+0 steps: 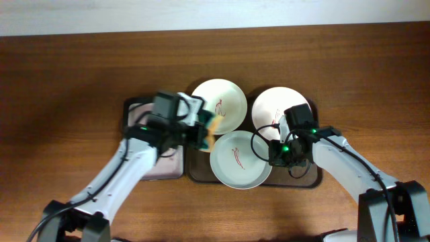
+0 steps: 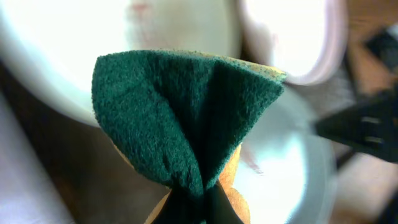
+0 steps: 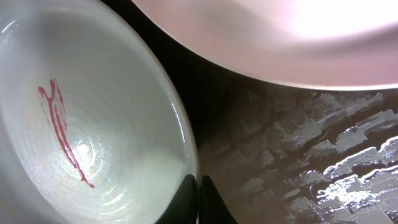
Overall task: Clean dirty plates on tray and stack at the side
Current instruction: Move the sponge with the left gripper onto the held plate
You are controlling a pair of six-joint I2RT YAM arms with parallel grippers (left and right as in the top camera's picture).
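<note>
Three plates lie on the dark brown tray (image 1: 310, 181): a white plate (image 1: 225, 99) at the back left, a white plate (image 1: 275, 106) at the back right, and a pale mint green plate (image 1: 236, 161) in front. Each has red squiggle smears. My left gripper (image 1: 205, 129) is shut on a green and yellow sponge (image 1: 213, 125), held over the gap between the back left plate and the mint plate; the sponge fills the left wrist view (image 2: 180, 118). My right gripper (image 1: 277, 153) is shut on the mint plate's right rim (image 3: 186, 149).
A smaller dark tray with pinkish lining (image 1: 168, 167) lies left of the big tray, partly under my left arm. Bare wooden table (image 1: 67, 81) surrounds both trays. The tray floor (image 3: 280, 143) looks wet and glossy in the right wrist view.
</note>
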